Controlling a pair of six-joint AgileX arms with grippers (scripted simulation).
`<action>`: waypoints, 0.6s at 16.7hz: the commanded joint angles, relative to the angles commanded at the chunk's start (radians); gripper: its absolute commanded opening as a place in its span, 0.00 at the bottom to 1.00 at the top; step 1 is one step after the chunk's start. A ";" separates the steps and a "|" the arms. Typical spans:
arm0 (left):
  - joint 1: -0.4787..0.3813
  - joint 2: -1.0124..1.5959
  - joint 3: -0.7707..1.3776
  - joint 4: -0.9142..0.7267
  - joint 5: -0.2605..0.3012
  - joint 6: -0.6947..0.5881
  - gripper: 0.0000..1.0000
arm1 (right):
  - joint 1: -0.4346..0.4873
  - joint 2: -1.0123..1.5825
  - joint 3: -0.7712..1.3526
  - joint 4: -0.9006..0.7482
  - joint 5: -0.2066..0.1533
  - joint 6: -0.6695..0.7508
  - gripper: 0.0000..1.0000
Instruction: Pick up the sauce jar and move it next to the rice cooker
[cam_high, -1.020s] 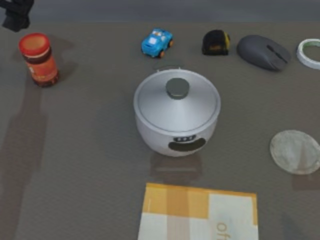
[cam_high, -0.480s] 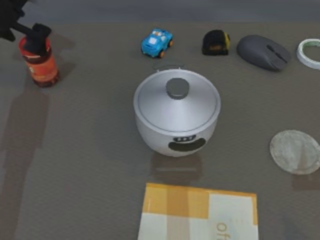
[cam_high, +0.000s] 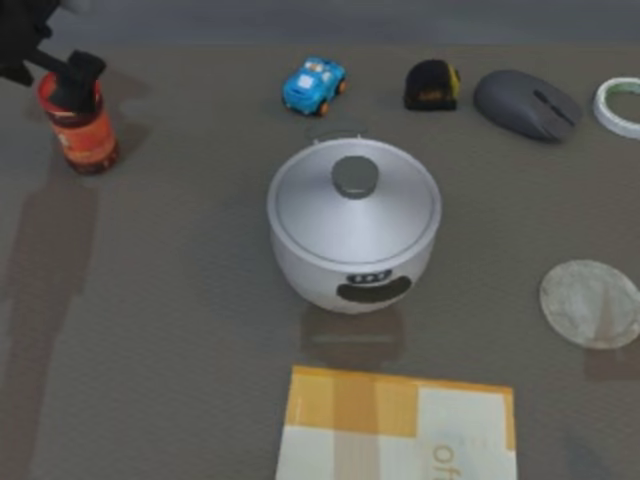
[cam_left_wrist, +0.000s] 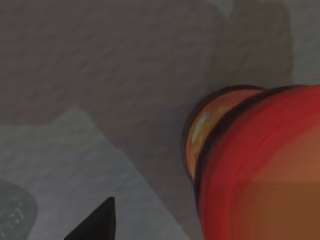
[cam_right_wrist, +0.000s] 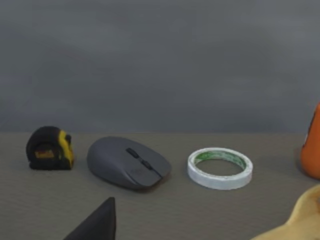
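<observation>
The left hand (cam_high: 75, 75) hovered over the sauce jar (cam_high: 85, 135), grip state unclear, the jar standing well apart from the rice cooker (cam_high: 353, 225), unlifted.

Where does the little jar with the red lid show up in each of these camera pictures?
Top view: the sauce jar stands at the far left of the table, with the left gripper over its lid.
Left wrist view: the jar is at the right of the picture, seen very close, red lid nearest.
Right wrist view: it is not in this picture.
Shared landmark: the computer mouse appears in both the top view and the right wrist view.
</observation>
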 joint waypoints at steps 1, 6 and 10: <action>-0.002 0.010 -0.013 0.024 0.000 -0.002 1.00 | 0.000 0.000 0.000 0.000 0.000 0.000 1.00; -0.010 0.044 -0.059 0.105 -0.002 -0.010 1.00 | 0.000 0.000 0.000 0.000 0.000 0.000 1.00; -0.010 0.044 -0.059 0.105 -0.002 -0.010 0.85 | 0.000 0.000 0.000 0.000 0.000 0.000 1.00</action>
